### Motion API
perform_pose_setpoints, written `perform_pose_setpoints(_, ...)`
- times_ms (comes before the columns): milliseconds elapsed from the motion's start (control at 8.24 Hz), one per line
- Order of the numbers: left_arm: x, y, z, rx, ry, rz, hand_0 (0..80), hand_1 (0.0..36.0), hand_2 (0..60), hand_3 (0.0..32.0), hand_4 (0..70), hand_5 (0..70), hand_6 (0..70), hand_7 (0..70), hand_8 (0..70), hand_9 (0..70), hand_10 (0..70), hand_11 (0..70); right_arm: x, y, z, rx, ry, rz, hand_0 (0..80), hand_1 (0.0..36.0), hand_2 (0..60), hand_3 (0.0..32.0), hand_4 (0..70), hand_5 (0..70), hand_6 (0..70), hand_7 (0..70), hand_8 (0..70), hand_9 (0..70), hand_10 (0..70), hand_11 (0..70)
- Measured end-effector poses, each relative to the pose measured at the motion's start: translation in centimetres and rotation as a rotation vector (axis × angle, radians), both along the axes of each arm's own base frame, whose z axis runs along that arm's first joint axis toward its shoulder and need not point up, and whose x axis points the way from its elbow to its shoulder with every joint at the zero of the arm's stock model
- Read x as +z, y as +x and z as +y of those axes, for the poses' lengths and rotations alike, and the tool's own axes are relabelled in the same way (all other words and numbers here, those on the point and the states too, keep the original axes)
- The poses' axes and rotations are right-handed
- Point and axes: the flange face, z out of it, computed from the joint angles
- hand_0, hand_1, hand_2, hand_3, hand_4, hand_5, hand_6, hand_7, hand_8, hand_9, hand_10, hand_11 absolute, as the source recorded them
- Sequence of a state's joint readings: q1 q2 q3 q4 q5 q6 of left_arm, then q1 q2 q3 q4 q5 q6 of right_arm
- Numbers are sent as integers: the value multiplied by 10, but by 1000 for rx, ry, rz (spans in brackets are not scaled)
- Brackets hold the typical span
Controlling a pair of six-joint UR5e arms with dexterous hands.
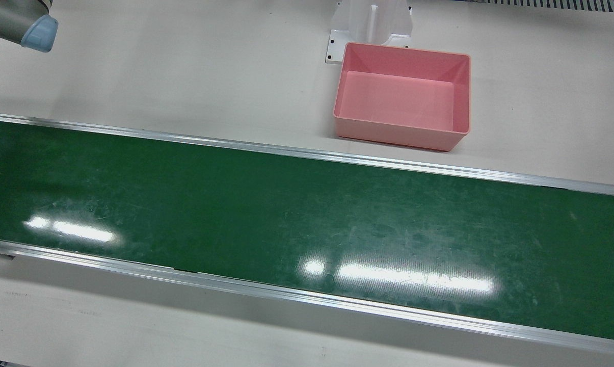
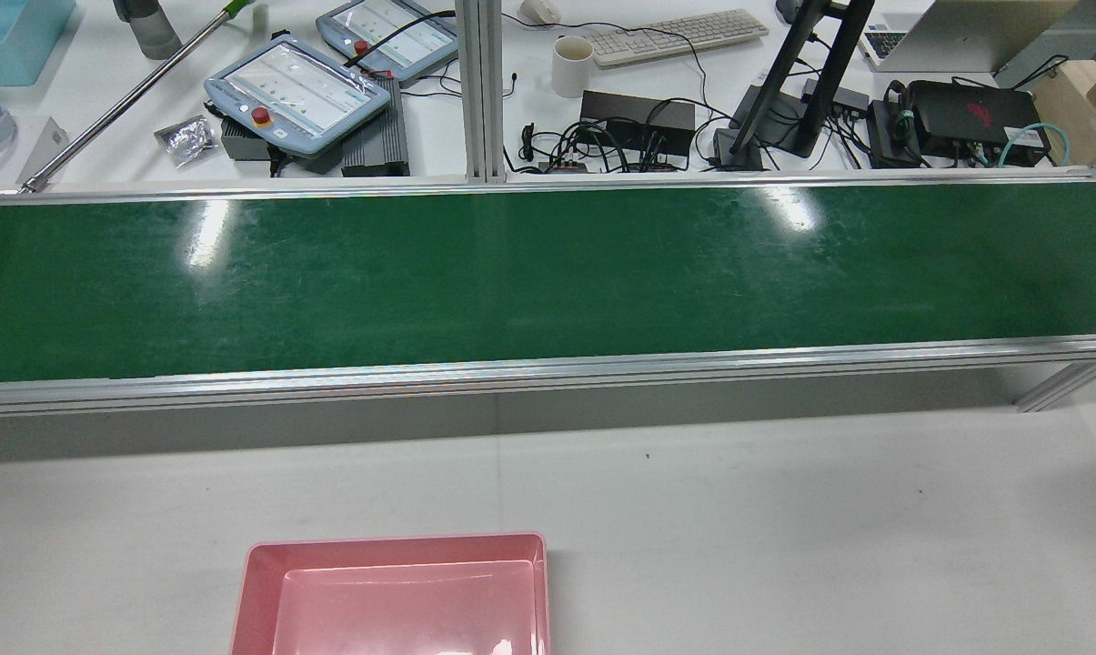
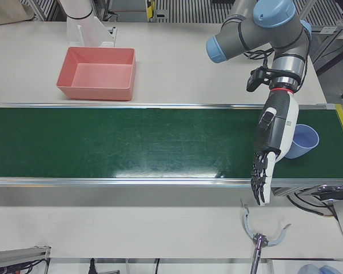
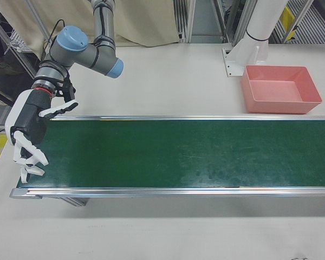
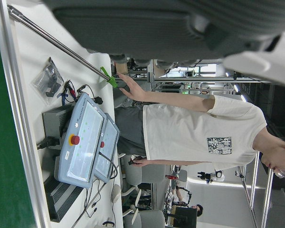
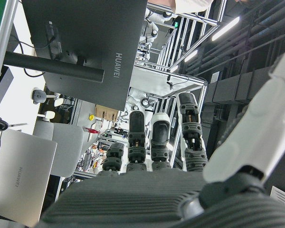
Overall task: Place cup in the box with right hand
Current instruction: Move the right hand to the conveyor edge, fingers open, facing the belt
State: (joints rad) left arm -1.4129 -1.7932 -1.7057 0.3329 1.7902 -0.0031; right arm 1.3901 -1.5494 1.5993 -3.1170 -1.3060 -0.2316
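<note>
A light blue cup [image 3: 306,141] stands on the green belt [image 3: 131,142] at its right end in the left-front view, partly behind my left hand [image 3: 268,154]. That hand hangs over the belt's near edge, fingers apart and pointing out nearly level, holding nothing. My right hand [image 4: 28,135] hangs over the opposite end of the belt [image 4: 179,151], fingers spread and empty. The pink box [image 1: 403,97] stands empty on the white table behind the belt, near the left arm's pedestal [image 1: 370,23]. It also shows in the rear view [image 2: 393,591], the left-front view [image 3: 97,73] and the right-front view [image 4: 281,89].
The belt has raised aluminium rails [image 1: 307,153] along both sides. Beyond it in the rear view lie teach pendants [image 2: 297,91], a white mug [image 2: 572,65], a monitor stand [image 2: 784,100] and cables. A person holds a long grabber over the front table.
</note>
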Motion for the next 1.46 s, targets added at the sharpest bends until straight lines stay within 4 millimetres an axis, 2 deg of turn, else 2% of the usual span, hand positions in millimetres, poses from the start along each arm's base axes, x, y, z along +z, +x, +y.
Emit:
perform_pose_setpoints(121, 0, 0, 0, 0, 0, 0, 0, 0, 0, 0, 0, 0, 0, 0, 0, 0, 0, 0, -5, 0, 2, 12, -10, 5, 463, 6, 0, 0, 242, 37, 148, 660, 147, 321, 74, 114)
perform_pose_setpoints(486, 0, 0, 0, 0, -1, 0, 0, 0, 0, 0, 0, 0, 0, 0, 0, 0, 0, 0, -14, -21, -1, -14, -6, 9, 464, 6, 0, 0, 214, 40, 149, 652, 153, 328, 84, 130)
perform_pose_setpoints(850, 0, 0, 0, -1, 0, 0, 0, 0, 0, 0, 0, 0, 0, 0, 0, 0, 0, 0, -44, -64, -5, -37, 47, 24, 464, 5, 0, 0, 253, 37, 149, 665, 149, 324, 75, 115)
perform_pose_setpoints(971, 0, 0, 0, 0, 0, 0, 0, 0, 0, 0, 0, 0, 0, 0, 0, 0, 0, 0, -48, -74, -5, -46, 55, 24, 463, 5, 0, 0, 249, 37, 150, 667, 150, 326, 75, 116)
perform_pose_setpoints(1214, 0, -1, 0, -1, 0, 0, 0, 0, 0, 0, 0, 0, 0, 0, 0, 0, 0, 0, -45, -91, -4, -46, 47, 26, 462, 2, 0, 0, 263, 36, 148, 658, 147, 321, 77, 118)
perform_pose_setpoints(1336, 0, 0, 0, -1, 0, 0, 0, 0, 0, 0, 0, 0, 0, 0, 0, 0, 0, 0, -40, -105, -5, -54, 37, 28, 462, 0, 0, 0, 312, 32, 150, 666, 146, 320, 83, 125)
perform_pose_setpoints(1457, 0, 0, 0, 0, 0, 0, 0, 0, 0, 0, 0, 0, 0, 0, 0, 0, 0, 0, -42, -119, -12, -63, 39, 27, 459, 0, 0, 0, 302, 32, 148, 665, 141, 310, 78, 117)
